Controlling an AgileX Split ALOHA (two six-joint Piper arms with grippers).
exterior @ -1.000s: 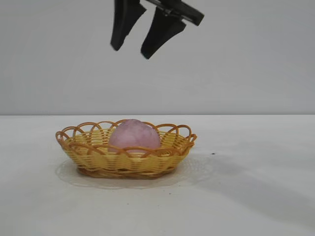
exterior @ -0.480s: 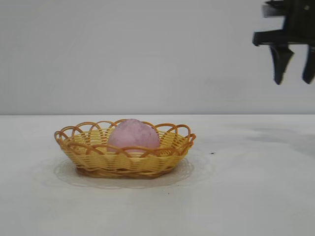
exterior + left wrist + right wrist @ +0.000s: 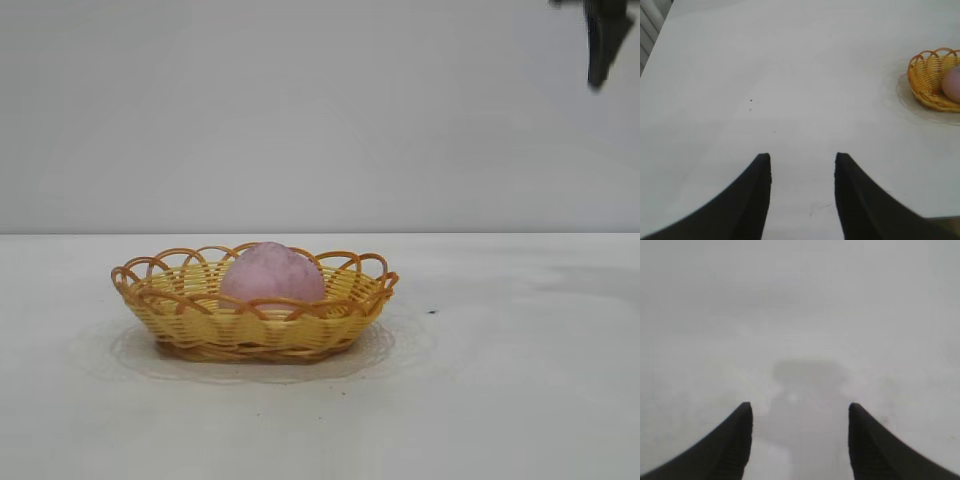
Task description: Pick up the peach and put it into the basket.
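The dusty pink peach [image 3: 272,272] lies inside the yellow wicker basket [image 3: 170,312] on the white table, left of centre. Nothing touches them. My right gripper [image 3: 800,407] is open and empty, high up at the far right edge of the exterior view, where only one dark finger [image 3: 601,50] shows. My left gripper [image 3: 802,157] is open and empty over bare table, well away from the basket [image 3: 922,82] and the peach [image 3: 952,84], which show at the edge of its view. The left gripper is out of the exterior view.
The white table [image 3: 500,400] spreads wide around the basket, with a plain grey wall behind it. A small dark speck [image 3: 432,312] lies just right of the basket.
The right gripper has moved from above the basket to the far right and then up, almost out of the exterior view. The peach and basket have stayed in place.
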